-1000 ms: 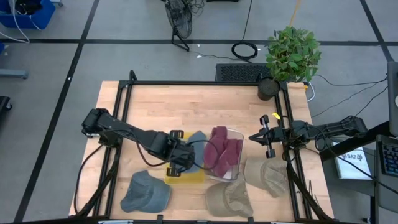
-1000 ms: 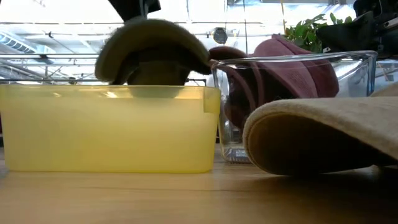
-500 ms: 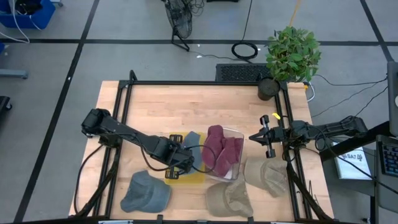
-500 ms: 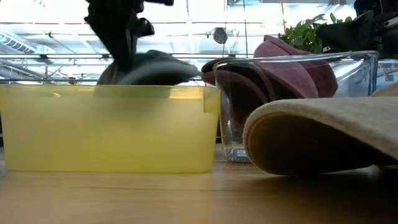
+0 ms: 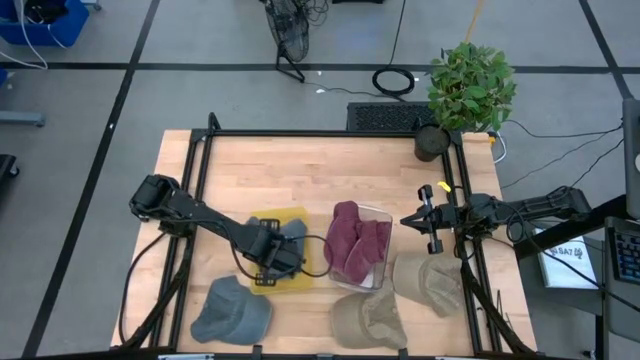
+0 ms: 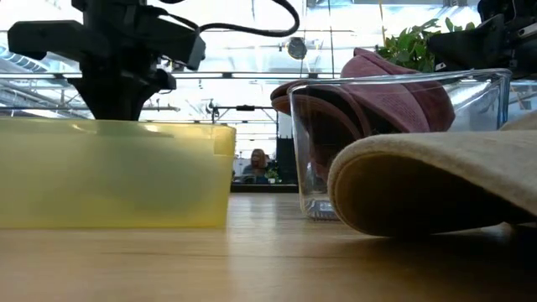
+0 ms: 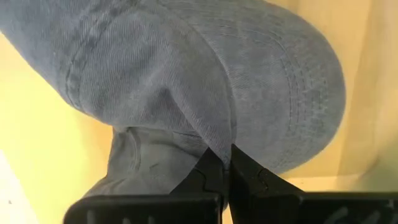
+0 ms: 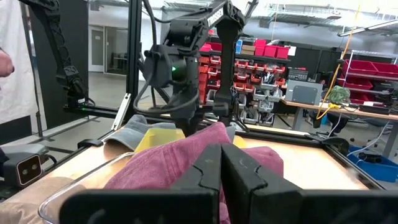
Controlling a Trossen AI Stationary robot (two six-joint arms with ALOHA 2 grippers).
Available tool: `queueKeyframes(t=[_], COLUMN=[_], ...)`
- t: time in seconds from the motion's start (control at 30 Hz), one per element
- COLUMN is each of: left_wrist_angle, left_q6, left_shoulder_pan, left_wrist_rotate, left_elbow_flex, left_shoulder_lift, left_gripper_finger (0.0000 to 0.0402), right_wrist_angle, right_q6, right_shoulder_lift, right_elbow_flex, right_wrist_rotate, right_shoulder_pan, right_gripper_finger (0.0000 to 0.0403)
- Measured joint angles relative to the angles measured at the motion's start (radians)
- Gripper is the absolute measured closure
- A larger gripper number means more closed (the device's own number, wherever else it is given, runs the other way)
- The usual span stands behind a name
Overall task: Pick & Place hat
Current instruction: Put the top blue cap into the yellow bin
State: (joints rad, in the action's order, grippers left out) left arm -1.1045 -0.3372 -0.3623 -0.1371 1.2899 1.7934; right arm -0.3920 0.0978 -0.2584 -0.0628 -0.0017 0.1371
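A blue-grey hat (image 5: 291, 233) lies inside the yellow bin (image 5: 262, 221), filling the left wrist view (image 7: 205, 81). My left gripper (image 5: 273, 262) reaches down into that bin, shut on the hat; in the low view its dark body (image 6: 126, 67) stands above the bin wall (image 6: 117, 176). My right gripper (image 5: 405, 220) waits shut at the table's right edge, touching nothing. A second blue-grey hat (image 5: 232, 310) lies flat on the table near the front edge. My left gripper (image 7: 225, 163) pinches a raised fold of the hat's fabric (image 7: 214, 140) between its two shut fingers. It comes from above, pointing down into the bin. The hat rests on the yellow bin floor (image 7: 37, 143), spread out beyond the fingers.
A clear container (image 5: 372, 262) holding maroon hats (image 5: 352, 242) stands right of the yellow bin. Two tan hats (image 5: 370, 320) (image 5: 430, 282) lie near the front right. A potted plant (image 5: 468, 85) stands at the far right corner. Bare wood lies toward the far edge.
My left gripper has moved down and toward the table's left, lowering the blue-grey hat from above the rim into the yellow bin. The yellow bin has slid left, away from the clear container, opening a gap between them.
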Motion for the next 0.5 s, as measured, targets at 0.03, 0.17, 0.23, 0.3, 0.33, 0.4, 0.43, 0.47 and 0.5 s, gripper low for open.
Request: queueKeyframes(t=[0.03, 0.17, 0.23, 0.3, 0.33, 0.4, 0.43, 0.47, 0.5], left_wrist_angle=[-0.002, -0.004, -0.004, -0.001, 0.000, 0.003, 0.003, 0.003, 0.002], left_q6=[-0.002, 0.008, 0.015, 0.018, 0.017, 0.011, 0.003, 0.001, 0.001], left_shoulder_pan=[0.000, 0.000, 0.001, 0.003, 0.005, 0.008, 0.009, 0.009, 0.009], left_wrist_rotate=[0.001, 0.011, 0.016, 0.017, 0.019, 0.026, 0.029, 0.029, 0.029], left_elbow_flex=[-0.004, -0.004, -0.004, -0.004, -0.004, -0.005, -0.005, -0.005, -0.004], left_shoulder_lift=[0.000, 0.000, 0.000, 0.000, 0.000, 0.000, 0.000, 0.000, 0.000], left_gripper_finger=[0.0397, 0.0398, 0.0397, 0.0394, 0.0393, 0.0392, 0.0391, 0.0390, 0.0387], right_wrist_angle=[0.000, 0.000, 0.000, 0.000, 0.000, 0.000, 0.000, 0.000, 0.001], right_q6=[0.000, 0.000, 0.000, 0.000, 0.000, 0.000, 0.000, 0.000, 0.000], right_shoulder_lift=[0.000, 0.000, 0.000, 0.000, 0.000, 0.000, 0.000, 0.000, 0.000], right_elbow_flex=[0.000, 0.000, 0.000, 0.000, 0.000, 0.000, 0.000, 0.000, 0.000], right_wrist_rotate=[0.000, 0.000, 0.000, 0.000, 0.000, 0.000, 0.000, 0.000, 0.000], right_shoulder_pan=[0.000, 0.000, 0.000, 0.000, 0.000, 0.000, 0.000, 0.000, 0.000], right_gripper_finger=[0.0403, 0.0403, 0.0403, 0.0403, 0.0403, 0.0403, 0.0403, 0.0403, 0.0403])
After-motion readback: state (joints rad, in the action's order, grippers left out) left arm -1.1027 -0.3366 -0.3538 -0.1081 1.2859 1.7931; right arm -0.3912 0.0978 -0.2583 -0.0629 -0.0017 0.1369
